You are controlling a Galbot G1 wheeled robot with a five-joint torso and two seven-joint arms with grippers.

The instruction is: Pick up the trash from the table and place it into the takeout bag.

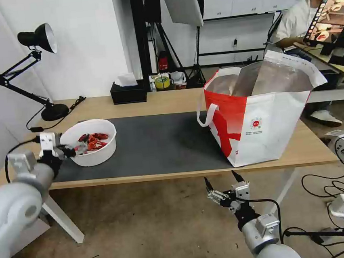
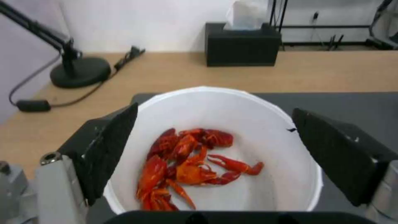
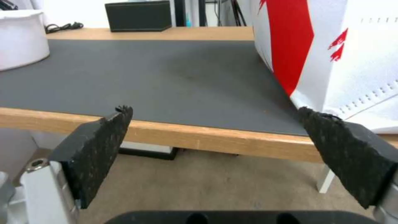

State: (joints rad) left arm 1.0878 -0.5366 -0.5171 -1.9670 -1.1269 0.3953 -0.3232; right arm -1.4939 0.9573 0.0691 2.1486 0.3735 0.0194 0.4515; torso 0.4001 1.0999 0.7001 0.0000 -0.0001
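Light wood is running under everything I'm working on — the table [image 1: 165, 103], with its dark grey mat [image 1: 161, 144] as my landmark. My left gripper [image 1: 73, 150] is hovering with its fingers [image 2: 108, 146] spread wide, at the left side of the white bowl [image 1: 92, 141] of red crayfish shells [image 2: 188, 163], just off the rim and gripping nothing. That bowl is sitting on the mat's left end, near the desk lamp [image 1: 40, 68] standing beyond the mat's corner. My right gripper [image 1: 222, 183] is hanging in front of the mat's near edge and roughly level with the tabletop, fingers [image 3: 97, 149] also spread and empty. On the mat's right end the takeout bag [image 1: 260, 120] is standing upright, mouth open — foil lining showing. Behind the mat, a black tissue box [image 1: 128, 92] is resting.
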